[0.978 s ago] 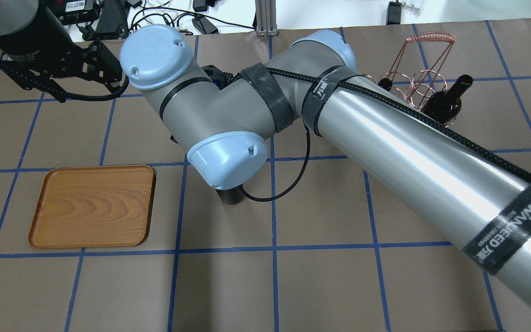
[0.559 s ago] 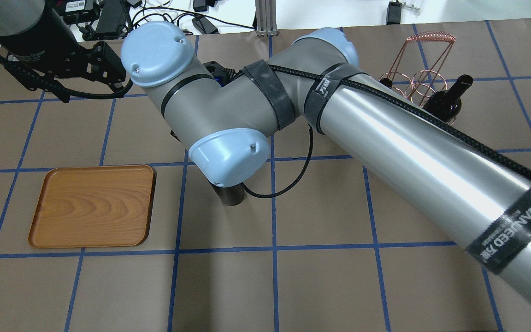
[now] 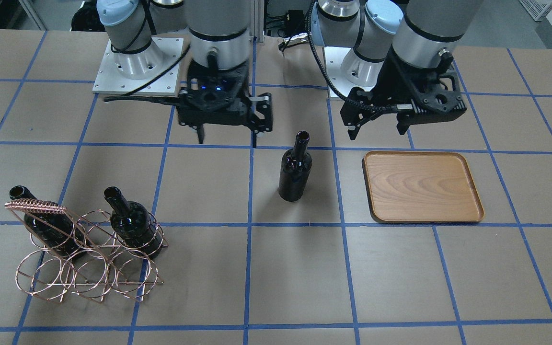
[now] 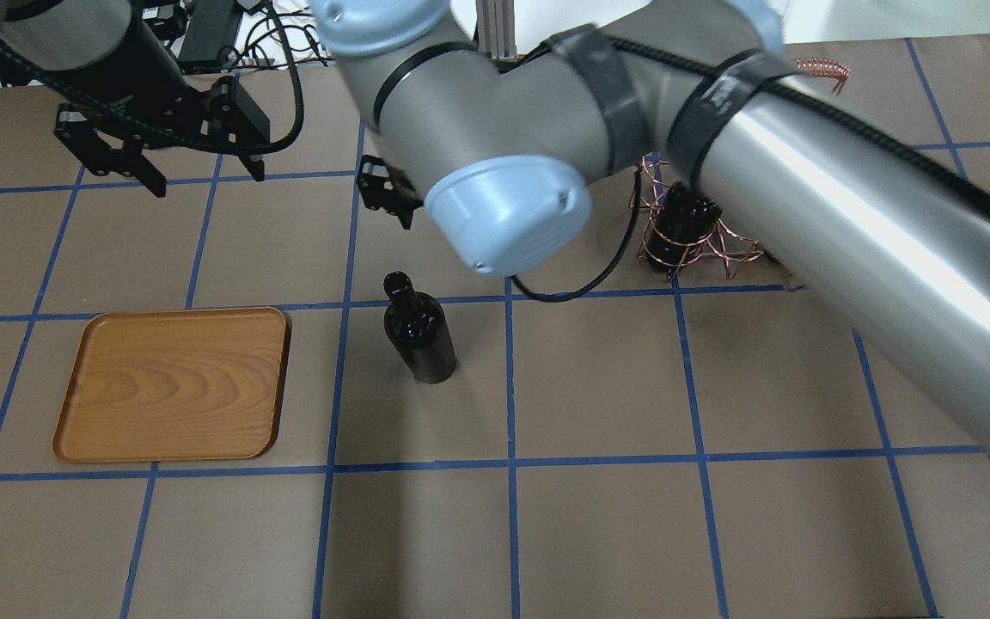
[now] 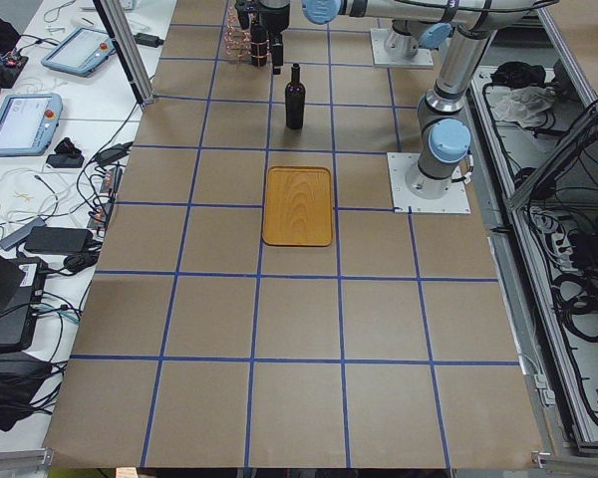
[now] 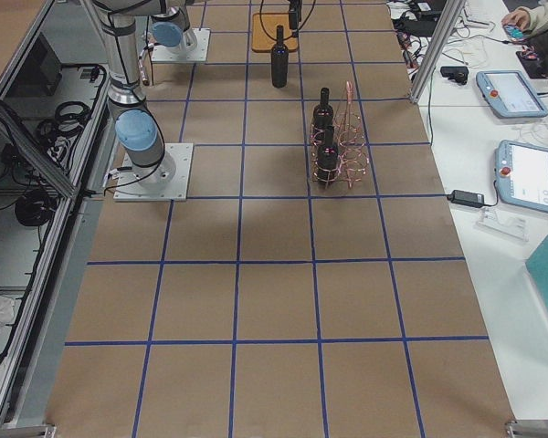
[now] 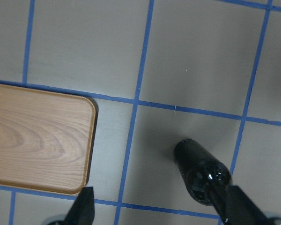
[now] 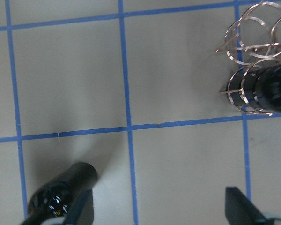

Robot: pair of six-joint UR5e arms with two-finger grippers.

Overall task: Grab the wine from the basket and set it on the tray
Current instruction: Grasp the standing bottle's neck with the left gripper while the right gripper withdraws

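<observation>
One wine bottle (image 3: 295,167) is standing upright on the table (image 3: 304,287), on the brown paper with the blue tape lines (image 3: 249,268). It is standing alone, between the basket (image 3: 36,206) and the tray (image 3: 422,187). It is much nearer to the tray, beside the tray's short side, but apart from it and not on it.

Two other bottles (image 3: 134,223) are sitting upright inside the rings of the basket. Their necks are pointing up.

The left gripper (image 3: 376,132) is hanging above the table, at the edge of the tray that is closest to the robot. Its fingers (image 7: 84,208) are standing wide apart and are holding nothing. In the left wrist view, a corner of the tray is showing at the left, and the top of the standing bottle is showing close to the other finger.

The right gripper (image 3: 228,139) is hanging above the table on the robot's side of the standing bottle, a little toward the basket. Its fingers (image 8: 241,206) are also spread apart, with nothing between them. In the right wrist view, the standing bottle is appearing at the lower left and the basket at the upper right.
</observation>
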